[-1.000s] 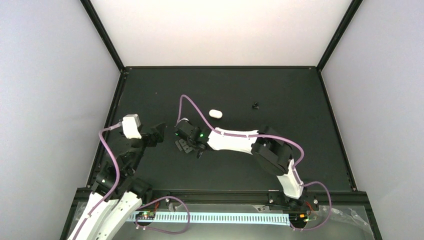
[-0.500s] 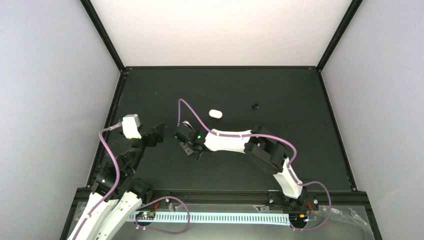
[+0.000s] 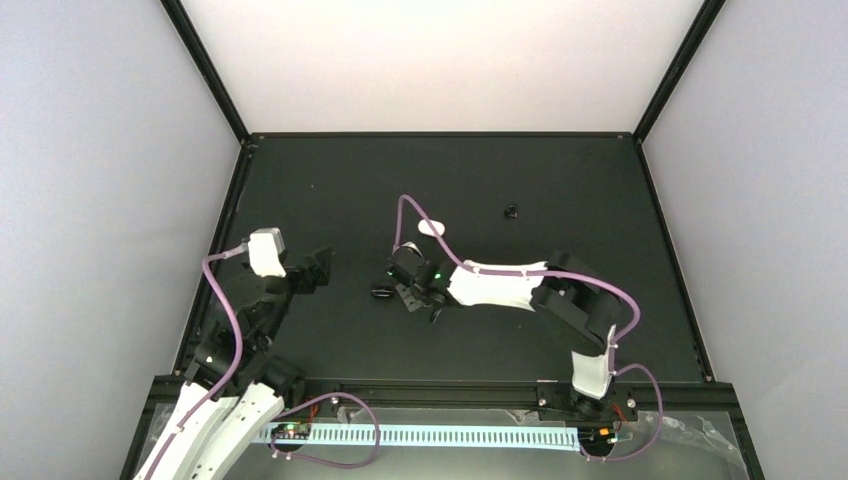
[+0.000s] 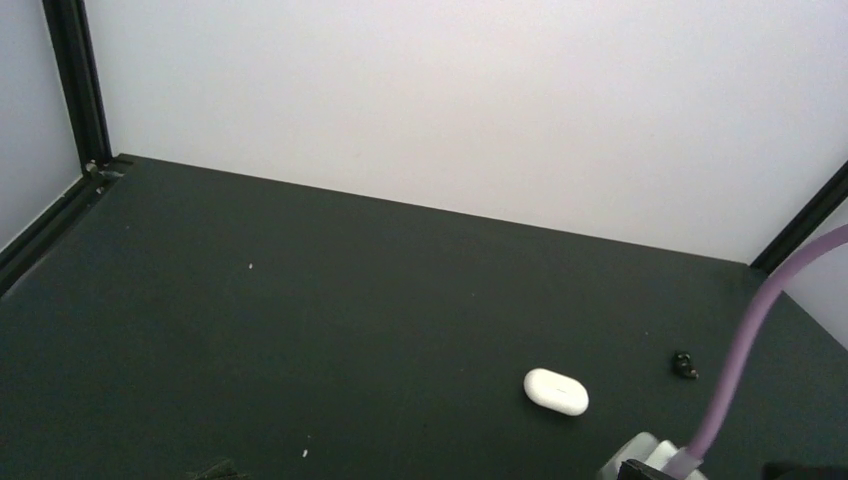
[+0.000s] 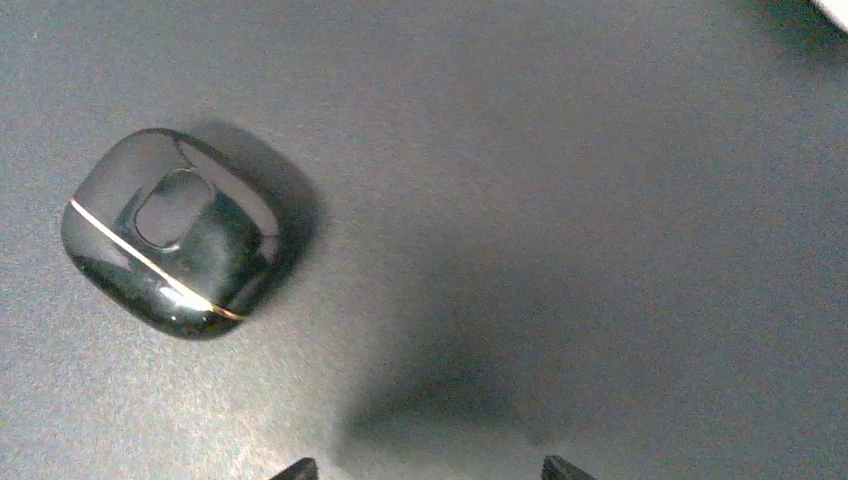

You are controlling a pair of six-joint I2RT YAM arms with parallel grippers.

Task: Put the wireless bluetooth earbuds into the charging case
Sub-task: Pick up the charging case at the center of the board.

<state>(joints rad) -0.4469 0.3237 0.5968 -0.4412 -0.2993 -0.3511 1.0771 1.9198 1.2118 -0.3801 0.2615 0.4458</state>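
Charging case (image 3: 432, 227) partly behind a cable (image 3: 401, 210); left hand (image 3: 318, 265) and right hand (image 5: 427, 470), tips cropped, released.

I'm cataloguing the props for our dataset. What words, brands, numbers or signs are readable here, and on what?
None can be read.
The white oval case is blank.
The glossy black squarish object shows only a thin gold line, no lettering.
The pale strip at the near edge has fine marks, too small to read.

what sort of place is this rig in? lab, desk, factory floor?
Most likely a lab test cell: plain white walls in a black frame box in a black table, with a left arm and right arm bolted at its near edge.
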